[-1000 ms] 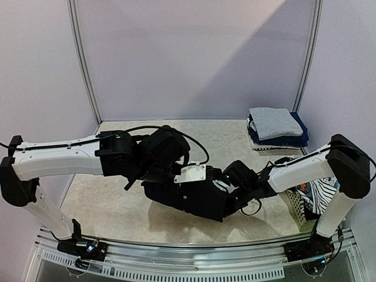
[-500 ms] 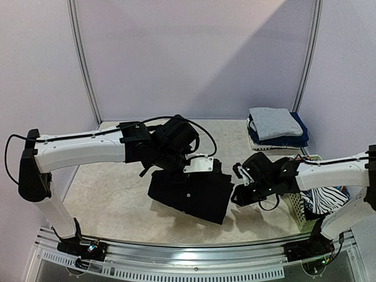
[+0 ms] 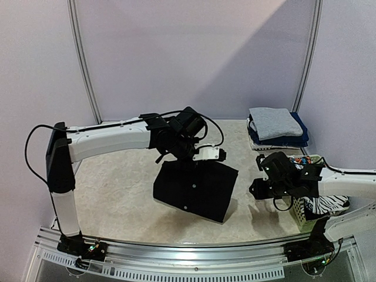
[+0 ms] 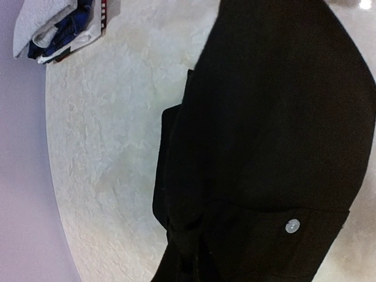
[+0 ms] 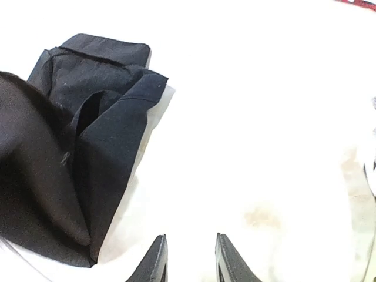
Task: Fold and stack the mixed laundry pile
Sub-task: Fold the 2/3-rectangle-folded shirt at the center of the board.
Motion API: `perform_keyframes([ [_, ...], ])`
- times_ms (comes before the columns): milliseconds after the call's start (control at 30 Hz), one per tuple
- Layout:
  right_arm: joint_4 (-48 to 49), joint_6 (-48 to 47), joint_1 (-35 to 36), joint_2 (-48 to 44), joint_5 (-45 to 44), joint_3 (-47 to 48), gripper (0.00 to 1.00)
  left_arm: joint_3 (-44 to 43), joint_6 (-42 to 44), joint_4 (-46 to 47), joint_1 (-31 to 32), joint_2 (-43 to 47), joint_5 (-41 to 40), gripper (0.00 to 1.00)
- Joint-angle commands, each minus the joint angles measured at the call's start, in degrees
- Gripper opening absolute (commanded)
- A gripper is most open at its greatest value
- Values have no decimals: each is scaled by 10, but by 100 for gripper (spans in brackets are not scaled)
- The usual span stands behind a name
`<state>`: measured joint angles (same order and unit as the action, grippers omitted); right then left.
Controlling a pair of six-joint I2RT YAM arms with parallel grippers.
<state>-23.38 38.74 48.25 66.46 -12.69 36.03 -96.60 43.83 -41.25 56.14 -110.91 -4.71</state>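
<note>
Plainly, the left fingers point(image 3: 191, 157) are clenched on the upper edge of the black garment point(image 3: 197, 188). It hangs slanted from them, with a white button point(image 4: 292, 225) showing on its face. The right fingers point(image 5: 156, 258) stand released with a narrow gap and nothing between them, near the garment's right side and not touching it. The worktop point(image 3: 111, 182) lies under the garment. Farther right of the garment, a pale yellow-green lattice basket point(image 3: 296, 210) holds a black-and-white striped cloth point(image 3: 326, 202). Well behind the garment and to its right, a folded stack point(image 3: 276, 132) sits on the worktop, with a grey piece point(image 3: 273, 121) on top of navy ones.
</note>
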Motion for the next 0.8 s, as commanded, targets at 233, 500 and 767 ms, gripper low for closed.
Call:
perform_keyframes([
  [233,8,3,-3,-28,-36,-17,25,-69,17,14,-61,-108,60,0],
  [500,17,1,-4,-22,-35,-19,24,-88,10,18,-81,-151,65,0],
  [767,30,-4,-4,-9,-22,-14,24,-88,-53,77,-102,-172,-15,42],
])
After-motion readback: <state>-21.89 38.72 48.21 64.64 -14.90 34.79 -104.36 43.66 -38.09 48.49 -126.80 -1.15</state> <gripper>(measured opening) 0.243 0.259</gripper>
